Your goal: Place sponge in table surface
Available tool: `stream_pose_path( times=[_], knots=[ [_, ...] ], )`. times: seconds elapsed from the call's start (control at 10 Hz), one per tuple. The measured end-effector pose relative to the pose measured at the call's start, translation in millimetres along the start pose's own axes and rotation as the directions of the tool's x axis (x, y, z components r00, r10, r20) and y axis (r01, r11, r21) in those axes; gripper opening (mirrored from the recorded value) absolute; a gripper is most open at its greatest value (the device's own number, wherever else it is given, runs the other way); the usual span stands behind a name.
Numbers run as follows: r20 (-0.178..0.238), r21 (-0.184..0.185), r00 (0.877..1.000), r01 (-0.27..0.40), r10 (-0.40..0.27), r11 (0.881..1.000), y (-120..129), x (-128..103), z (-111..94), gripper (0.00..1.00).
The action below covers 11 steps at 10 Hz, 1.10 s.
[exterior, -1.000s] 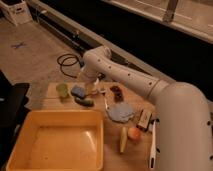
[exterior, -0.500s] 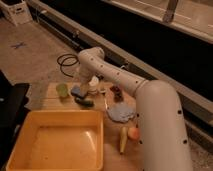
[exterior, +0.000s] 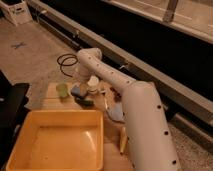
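- The sponge [exterior: 77, 91] lies on the desk [exterior: 50, 102], towards the back edge. It shows as a small grey-blue block lying flat on the wood.
- The end effector [exterior: 92, 84] hangs just to the right of the sponge, low over the desk. It is so close that I cannot tell whether they touch.
- Whether the end effector is apart, together or clamped on anything cannot be told; only its pale rounded body shows.
- A dark green object [exterior: 85, 102] lies just in front of the sponge, also on the desk.
- A light green cup [exterior: 61, 89] stands upright to the left of the sponge, near it but apart.
- A blue cloth-like thing [exterior: 116, 112] lies to the right of the end effector, beside the thick white arm [exterior: 145, 125].
- The arm rises from the lower right, runs up and left to a bend above the desk, then drops to the end effector.
- A large yellow bin [exterior: 20, 145] fills the front left of the desk, well apart from the sponge.
- A long yellow item [exterior: 122, 141] lies between the bin and the arm's base.
- A black cable [exterior: 66, 61] is coiled on the floor [exterior: 30, 55] behind the desk.
- A white box [exterior: 17, 11] sits at the far upper left.
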<state>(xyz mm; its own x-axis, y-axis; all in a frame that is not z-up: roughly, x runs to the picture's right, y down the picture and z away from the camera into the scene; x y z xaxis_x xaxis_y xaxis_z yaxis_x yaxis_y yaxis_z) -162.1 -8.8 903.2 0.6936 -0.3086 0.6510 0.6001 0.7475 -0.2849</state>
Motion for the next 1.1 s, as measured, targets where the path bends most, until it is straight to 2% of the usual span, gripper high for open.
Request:
stream_pose_path(
  times=[0.2,0.3,0.4,0.6,0.9,1.0,1.1],
  knots=[
    [0.015,0.006,1.000,-0.012,0.011,1.000,-4,7,7,0.65],
    [0.032,0.012,0.999,-0.021,0.020,1.000,-4,11,11,0.65],
    [0.070,0.027,0.997,-0.041,0.039,0.999,-3,17,16,0.65],
    [0.078,0.032,0.996,-0.046,0.044,0.998,-2,19,16,0.65],
    [0.074,0.029,0.996,-0.046,0.043,0.999,-2,17,17,0.65],
    [0.055,0.027,0.997,-0.052,0.050,0.998,-1,19,16,0.65],
    [0.012,0.022,0.999,-0.051,0.051,0.998,-1,18,16,0.65]
  ],
)
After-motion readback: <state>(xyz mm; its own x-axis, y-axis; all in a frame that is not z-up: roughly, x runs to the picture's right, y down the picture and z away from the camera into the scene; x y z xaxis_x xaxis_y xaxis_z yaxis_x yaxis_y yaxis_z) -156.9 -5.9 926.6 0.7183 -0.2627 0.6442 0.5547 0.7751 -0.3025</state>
